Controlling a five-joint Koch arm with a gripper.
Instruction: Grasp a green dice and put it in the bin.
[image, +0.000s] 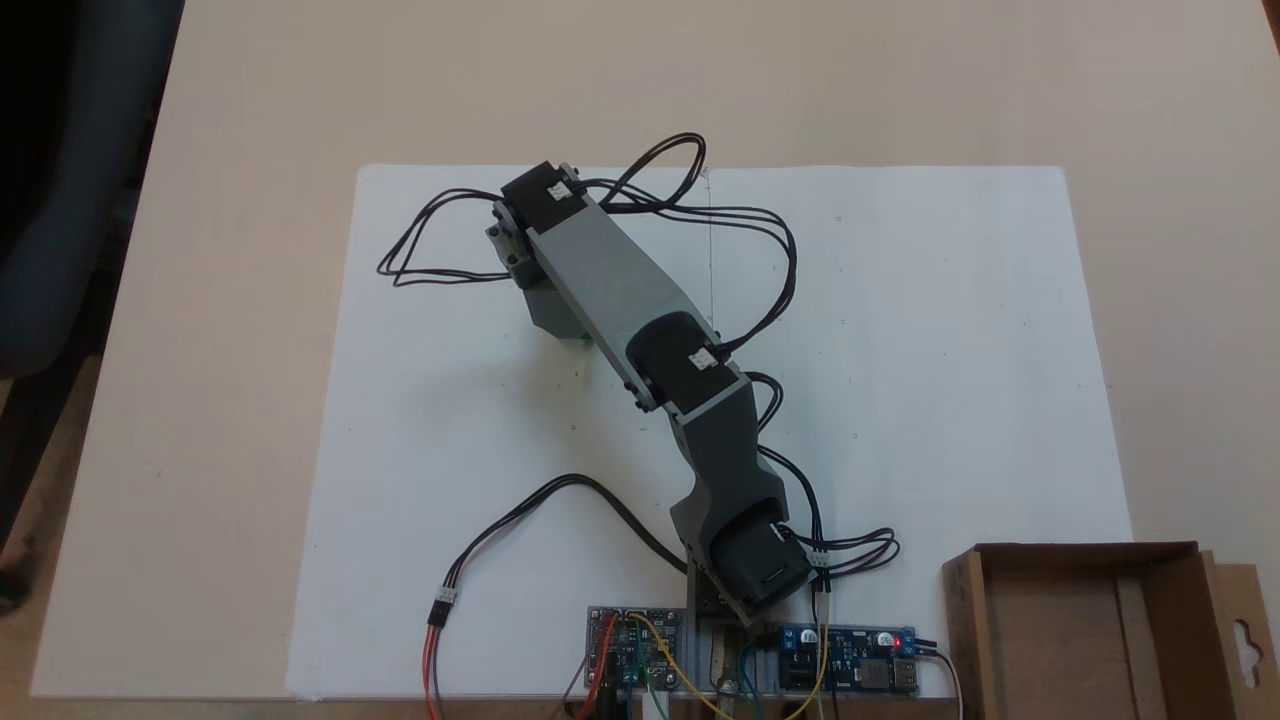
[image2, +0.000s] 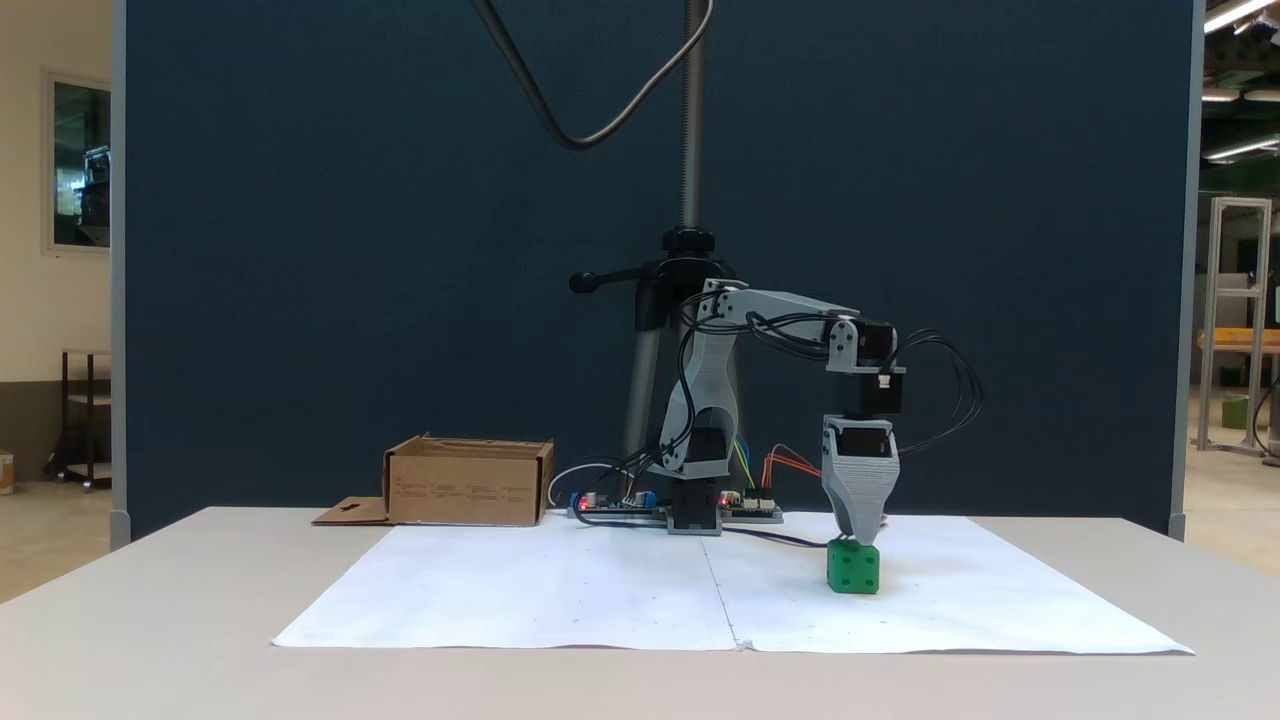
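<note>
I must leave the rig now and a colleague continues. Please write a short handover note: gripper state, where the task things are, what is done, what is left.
Gripper: pointing straight down, tip right at the top of the small bright green dice; open or shut cannot be told in either fixed view.
Green dice: resting on the white paper sheet, on the right side in the front fixed view; not lifted.
Brown cardboard box bin: at the table edge beside the arm's base, nothing seen inside.
Done: arm brought over the dice.
Left: confirm the grasp, lift, carry to the bin, release.

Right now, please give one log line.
end effector: above dice, state unclear | dice: on paper | bin: apart
</note>
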